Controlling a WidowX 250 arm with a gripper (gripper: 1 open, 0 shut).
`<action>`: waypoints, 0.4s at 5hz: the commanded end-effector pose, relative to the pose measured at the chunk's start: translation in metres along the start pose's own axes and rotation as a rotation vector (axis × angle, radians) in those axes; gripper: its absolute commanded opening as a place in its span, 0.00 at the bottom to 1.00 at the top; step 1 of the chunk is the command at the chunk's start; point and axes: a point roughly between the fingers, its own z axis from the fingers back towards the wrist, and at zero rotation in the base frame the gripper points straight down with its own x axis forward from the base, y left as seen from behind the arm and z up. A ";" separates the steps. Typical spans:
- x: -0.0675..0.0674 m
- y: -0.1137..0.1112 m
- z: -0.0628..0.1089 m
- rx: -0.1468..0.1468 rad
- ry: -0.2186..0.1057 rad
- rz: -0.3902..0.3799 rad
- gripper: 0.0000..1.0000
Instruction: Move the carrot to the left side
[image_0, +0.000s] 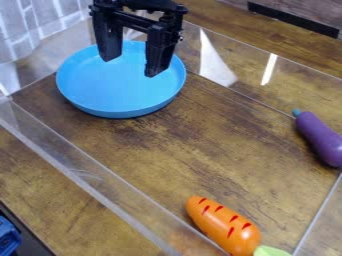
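The carrot (223, 224) is small, glossy and orange with dark red stripe marks; it lies on the wooden table near the front right, its light green top at the bottom edge of the view. My black gripper (136, 54) hangs at the back left over the blue plate (120, 95). Its two fingers stand apart with nothing between them. The gripper is far from the carrot.
A purple toy eggplant (321, 137) lies at the right edge. Clear plastic walls (80, 165) fence the wooden table on the front left, right and back. Bare wood lies between the plate and the carrot.
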 end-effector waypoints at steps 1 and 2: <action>-0.005 -0.008 -0.007 -0.001 0.010 -0.009 1.00; -0.007 -0.011 -0.011 0.000 0.020 -0.067 1.00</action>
